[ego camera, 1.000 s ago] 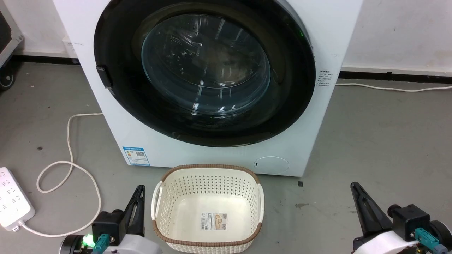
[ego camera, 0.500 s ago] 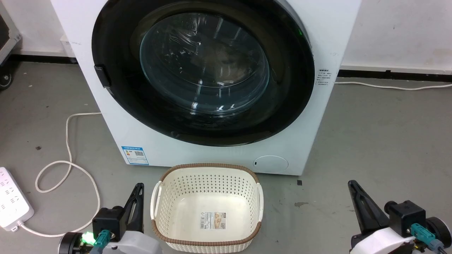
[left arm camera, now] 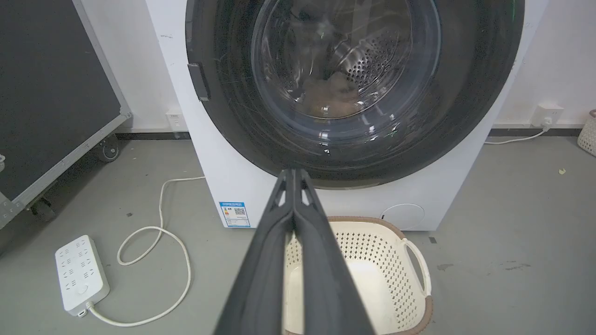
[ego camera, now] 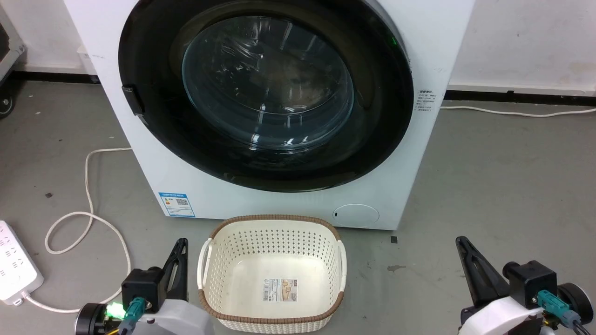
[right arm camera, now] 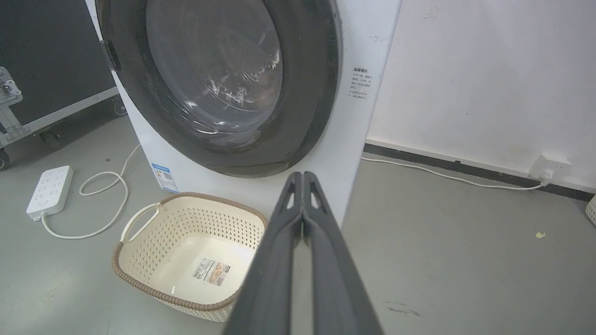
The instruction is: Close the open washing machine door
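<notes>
The washing machine is a white box straight ahead on the floor. Its door, black-rimmed with a clear glass bowl, lies flat against the front, with no gap showing at its rim. Through the door's glass in the left wrist view I see the steel drum and something brownish inside. The door also looks flush from the right side. My left gripper is low at the left, shut and empty. My right gripper is low at the right, shut and empty. Both are well short of the machine.
A cream perforated basket stands empty on the floor just before the machine, between my arms. A white power strip and its looped cable lie at the left. A black wheeled case stands further left. Another cable runs along the right wall.
The whole head view has shifted slightly, so the camera moved. Both grippers sit a touch higher and further left in it. The door looks the same.
</notes>
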Controlling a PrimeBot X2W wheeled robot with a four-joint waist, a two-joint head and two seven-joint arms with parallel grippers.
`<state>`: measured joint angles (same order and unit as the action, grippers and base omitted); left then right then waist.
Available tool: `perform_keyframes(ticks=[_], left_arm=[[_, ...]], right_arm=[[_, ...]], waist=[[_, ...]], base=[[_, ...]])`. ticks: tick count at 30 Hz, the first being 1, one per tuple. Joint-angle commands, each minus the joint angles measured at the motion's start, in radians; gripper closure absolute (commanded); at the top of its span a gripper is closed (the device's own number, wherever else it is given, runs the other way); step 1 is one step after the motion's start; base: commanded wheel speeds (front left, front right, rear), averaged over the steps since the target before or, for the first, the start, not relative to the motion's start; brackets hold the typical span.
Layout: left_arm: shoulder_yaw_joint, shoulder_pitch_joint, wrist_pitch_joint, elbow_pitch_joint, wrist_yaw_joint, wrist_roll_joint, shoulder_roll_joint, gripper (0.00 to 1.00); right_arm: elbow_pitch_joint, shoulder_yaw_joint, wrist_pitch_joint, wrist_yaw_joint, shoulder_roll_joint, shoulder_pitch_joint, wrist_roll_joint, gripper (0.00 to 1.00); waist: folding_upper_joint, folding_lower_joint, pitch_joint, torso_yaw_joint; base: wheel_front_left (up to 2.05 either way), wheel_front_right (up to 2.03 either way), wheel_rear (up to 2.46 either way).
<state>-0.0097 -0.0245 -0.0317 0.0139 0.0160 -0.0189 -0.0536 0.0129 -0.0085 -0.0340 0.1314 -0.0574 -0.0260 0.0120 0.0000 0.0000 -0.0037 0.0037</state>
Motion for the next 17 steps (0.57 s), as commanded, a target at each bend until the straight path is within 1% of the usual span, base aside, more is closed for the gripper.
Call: perform_keyframes(ticks=[1, 17], left_arm=[[0.005, 0.016, 0.006, -0.005, -0.007, 0.009, 0.001, 1.0], [0.01, 0.024, 0.032, -0.014, -0.016, 0.019, 0.003, 1.0]], right_arm=[[-0.008, 0.002, 0.008, -0.001, 0.006, 0.017, -0.006, 1.0], [-0.013, 0.009, 0.034, -0.001, 0.007, 0.026, -0.012, 1.0]], waist=[[0.0, 0.0, 0.0, 0.0], [0.0, 0.0, 0.004, -0.004]], base=[[0.0, 0.0, 0.0], [0.0, 0.0, 0.0]])
